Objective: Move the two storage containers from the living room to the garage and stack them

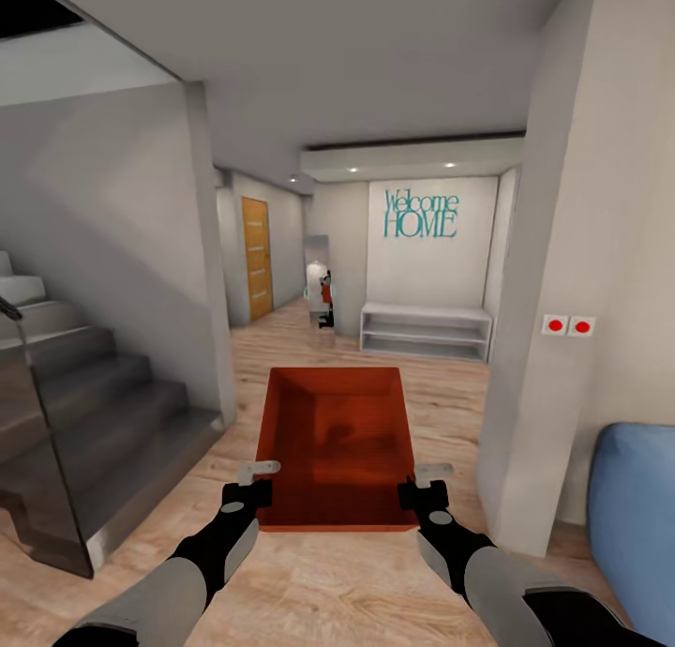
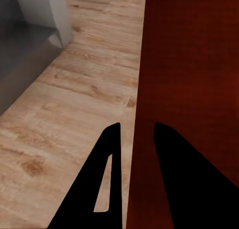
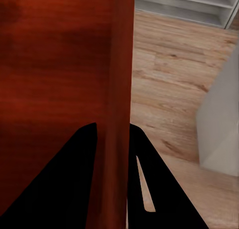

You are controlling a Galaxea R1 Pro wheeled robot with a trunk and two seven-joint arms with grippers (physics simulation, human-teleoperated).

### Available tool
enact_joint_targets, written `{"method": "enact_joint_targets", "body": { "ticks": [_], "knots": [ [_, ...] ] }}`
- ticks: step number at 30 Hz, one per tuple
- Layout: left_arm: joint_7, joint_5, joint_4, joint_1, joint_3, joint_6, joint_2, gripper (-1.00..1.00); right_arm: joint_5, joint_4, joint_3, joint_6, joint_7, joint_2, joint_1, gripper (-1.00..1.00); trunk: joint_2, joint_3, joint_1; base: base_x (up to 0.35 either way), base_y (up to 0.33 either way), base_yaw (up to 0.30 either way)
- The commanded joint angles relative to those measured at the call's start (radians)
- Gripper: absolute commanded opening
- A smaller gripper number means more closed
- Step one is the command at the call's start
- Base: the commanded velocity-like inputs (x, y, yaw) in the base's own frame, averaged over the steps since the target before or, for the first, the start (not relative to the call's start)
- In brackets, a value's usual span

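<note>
A robot stands in a hallway with a light wood plank floor (image 1: 309, 581), carrying 1 orange-red storage container (image 1: 337, 445) out in front of it at about waist height, open side up and empty. The bin's long axis points straight ahead, away from the robot, so its 2 long walls run along either side and each arm has 1 wall to itself. The left gripper (image 1: 251, 483) pinches the left wall near the bin's near corner, and the left wrist view shows 1 dark finger on each side of that wall's edge, closed onto it. The right gripper (image 1: 424, 486) does the same on the right wall, its fingers (image 3: 84, 159) straddling the rim with the wall clamped between them. Both forearms reach forward, roughly level and parallel, wrists just beside the bin, so the load sits evenly between them and neither arm is nearer. Ahead are a white shoe bench (image 1: 427, 330) under a teal wall sign (image 1: 421, 214), a tan wooden door (image 1: 256, 258) down a corridor to the left, and grey stairs (image 1: 84, 384) at far left. Judging by the wood flooring, the garage is not yet reached.
</note>
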Motion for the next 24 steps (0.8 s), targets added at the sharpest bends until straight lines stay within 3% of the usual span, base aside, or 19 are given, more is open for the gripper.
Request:
{"method": "enact_joint_targets", "body": {
  "ticks": [1, 24],
  "knots": [
    [0.02, -0.008, -0.003, -0.001, 0.011, -0.045, 0.006, -1.0, -0.007, 0.004, -0.033, -0.004, -0.01, 0.0, 0.0, -1.0, -0.001, -0.001, 0.001, 0.322, 0.0, 0.0],
    [0.02, -0.008, -0.003, -0.001, 0.011, -0.045, 0.012, -1.0, -0.007, 0.004, -0.033, -0.002, -0.009, 0.0, 0.0, -1.0, -0.001, -0.001, 0.001, 0.322, 0.0, 0.0]
  ]
}}
